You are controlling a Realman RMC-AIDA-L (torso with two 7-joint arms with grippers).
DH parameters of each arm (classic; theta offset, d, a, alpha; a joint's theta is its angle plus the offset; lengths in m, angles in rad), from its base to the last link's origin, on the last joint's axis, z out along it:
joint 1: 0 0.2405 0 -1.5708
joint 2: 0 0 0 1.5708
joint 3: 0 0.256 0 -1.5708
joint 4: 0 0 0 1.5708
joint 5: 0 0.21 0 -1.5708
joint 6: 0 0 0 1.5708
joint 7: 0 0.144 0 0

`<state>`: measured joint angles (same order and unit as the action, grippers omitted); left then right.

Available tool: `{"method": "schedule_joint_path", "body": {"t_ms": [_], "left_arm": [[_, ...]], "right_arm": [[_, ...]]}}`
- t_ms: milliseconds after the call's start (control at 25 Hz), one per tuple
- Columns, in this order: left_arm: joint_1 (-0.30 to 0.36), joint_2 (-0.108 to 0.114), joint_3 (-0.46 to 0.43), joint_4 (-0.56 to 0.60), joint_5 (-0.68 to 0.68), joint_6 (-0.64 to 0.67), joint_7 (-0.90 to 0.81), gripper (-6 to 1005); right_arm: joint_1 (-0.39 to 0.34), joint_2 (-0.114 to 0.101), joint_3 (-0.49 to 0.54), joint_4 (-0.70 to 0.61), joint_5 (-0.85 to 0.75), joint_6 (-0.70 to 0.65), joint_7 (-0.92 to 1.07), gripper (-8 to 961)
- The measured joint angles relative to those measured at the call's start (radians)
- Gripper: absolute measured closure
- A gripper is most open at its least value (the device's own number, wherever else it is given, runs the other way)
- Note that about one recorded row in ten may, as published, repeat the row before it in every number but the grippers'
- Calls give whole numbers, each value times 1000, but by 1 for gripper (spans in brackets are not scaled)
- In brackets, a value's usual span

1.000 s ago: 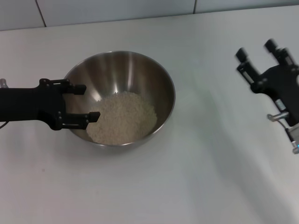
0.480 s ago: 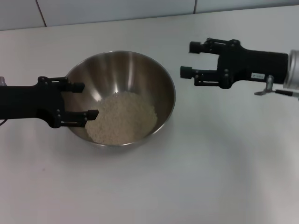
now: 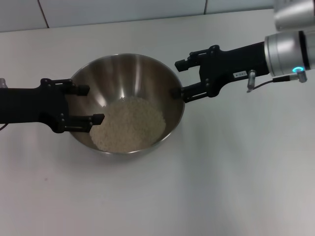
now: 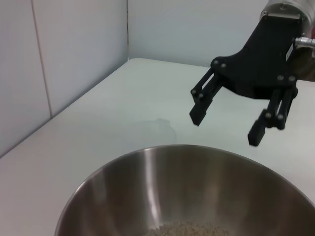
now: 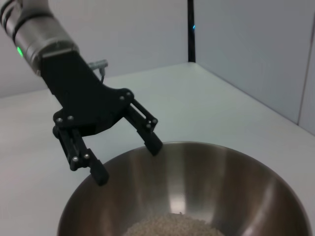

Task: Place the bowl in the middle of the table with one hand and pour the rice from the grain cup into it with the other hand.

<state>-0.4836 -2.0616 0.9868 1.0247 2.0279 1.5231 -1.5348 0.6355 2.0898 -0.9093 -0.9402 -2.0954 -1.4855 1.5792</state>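
Holding nothing, your left pincer (image 3: 89, 104) is open at the rim of the bowl (image 3: 140, 69) with rice (image 3: 129, 123). Your right pincer (image 3: 180, 78) is open and empty at the opposite rim, above the bench (image 3: 236, 172).

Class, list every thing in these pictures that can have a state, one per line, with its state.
bowl: upright on the table, holding rice
rice: heaped inside the bowl
left gripper: open, at the bowl's left rim
right gripper: open, at the bowl's right rim
table: bearing the bowl

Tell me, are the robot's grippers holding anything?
No. The left gripper and right gripper are both open beside the bowl's rim, holding nothing.
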Motion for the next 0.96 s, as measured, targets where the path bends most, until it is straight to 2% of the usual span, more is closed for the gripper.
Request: {"method": "schedule_joint_path", "body": {"t_ms": [240,960], "left_arm": [[-1,-1,-2,1,0,0,-6,180],[7,-1,1,2,0,1,-9,180]], "right_arm": [[-1,1,-61,-7,28,29,14,185],[-12,1,-77,-17,43,35,12,184]]}}
